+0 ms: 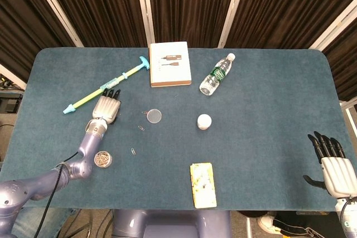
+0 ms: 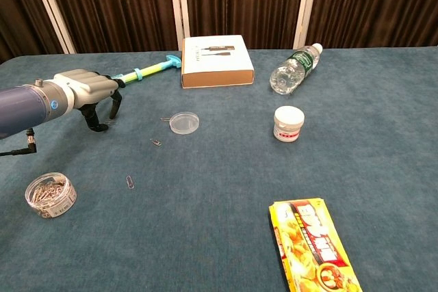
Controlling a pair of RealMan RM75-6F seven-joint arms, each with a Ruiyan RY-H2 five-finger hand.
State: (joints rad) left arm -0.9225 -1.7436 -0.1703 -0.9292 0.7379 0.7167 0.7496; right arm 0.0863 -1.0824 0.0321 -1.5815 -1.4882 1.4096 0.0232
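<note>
Left robot hand — hemmed by wand.

A long yellow-green stick with turquoise ends lies flat and slantwise on the blue surface, its middle just under dark fingers.

My left hand smooth grey metal, matt teal cloth table, glossy plastic bottle, shiny snack packet.

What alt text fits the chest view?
The left hand hovers fingers-down over a blue table, holding nothing, beside a long green and yellow tool. Around it lie a clear lid, loose paper clips and a clip tub. Further off are a box, bottle, white jar and snack pack.
</note>
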